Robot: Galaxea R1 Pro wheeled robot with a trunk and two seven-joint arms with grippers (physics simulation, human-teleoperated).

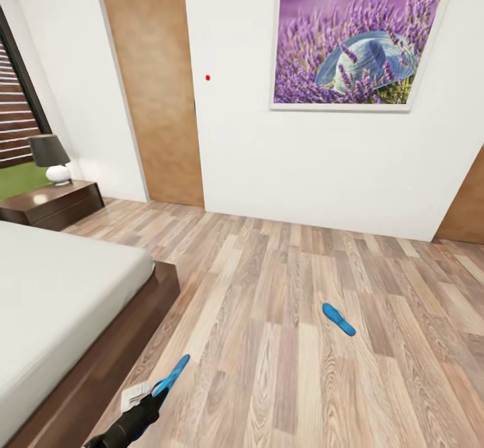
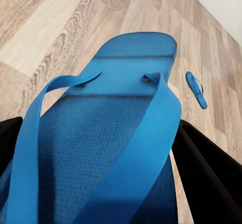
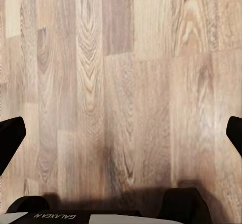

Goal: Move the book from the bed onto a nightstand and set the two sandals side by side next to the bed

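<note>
Left fingers grip one blue sandal beside the bed; the other sandal lies apart; right fingers spread empty over floor.

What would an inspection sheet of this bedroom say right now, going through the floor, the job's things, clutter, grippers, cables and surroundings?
Surface: wood-plank floor, bare planks under the right gripper.
Job's things: one blue sandal held in the left gripper; second sandal lying on the floor, away from the bed; nightstand beyond the bed.
Clutter: nothing seen.
Grippers: left shut on the sandal; right open over the floor.
Cables: nothing seen.
Surroundings: lamp on the nightstand, lavender picture, tan door, white walls.
</note>
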